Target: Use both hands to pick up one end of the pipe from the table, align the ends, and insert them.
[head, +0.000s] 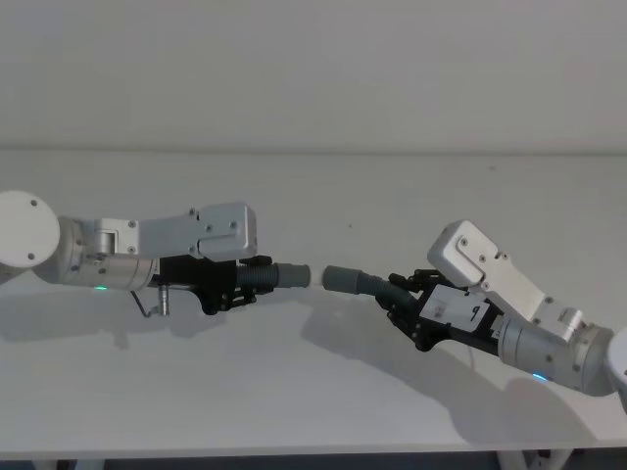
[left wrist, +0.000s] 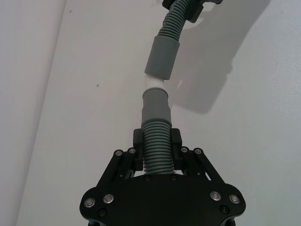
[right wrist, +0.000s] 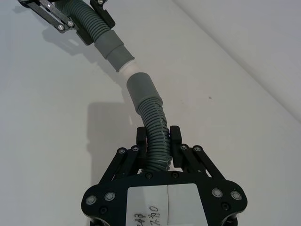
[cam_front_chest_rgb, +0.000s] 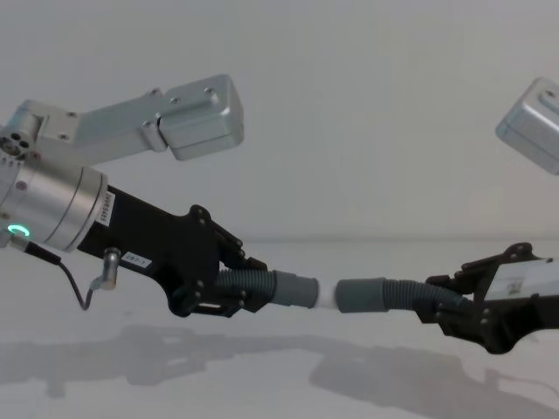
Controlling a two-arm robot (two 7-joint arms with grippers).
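Soft, even light falls from above. The arms cast blurred grey shadows on the table (head: 294,392). Focus is sharp, without glare.

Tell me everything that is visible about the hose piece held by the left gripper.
The left hose piece is short, dark grey and corrugated, looking like flexible plastic. It ends in a smooth, lighter grey cuff with a whitish spigot sticking out. The left gripper clamps its ribbed part and holds it above the table, roughly level. The whitish tip meets the cuff of the right hose piece; the cuffs themselves remain apart.
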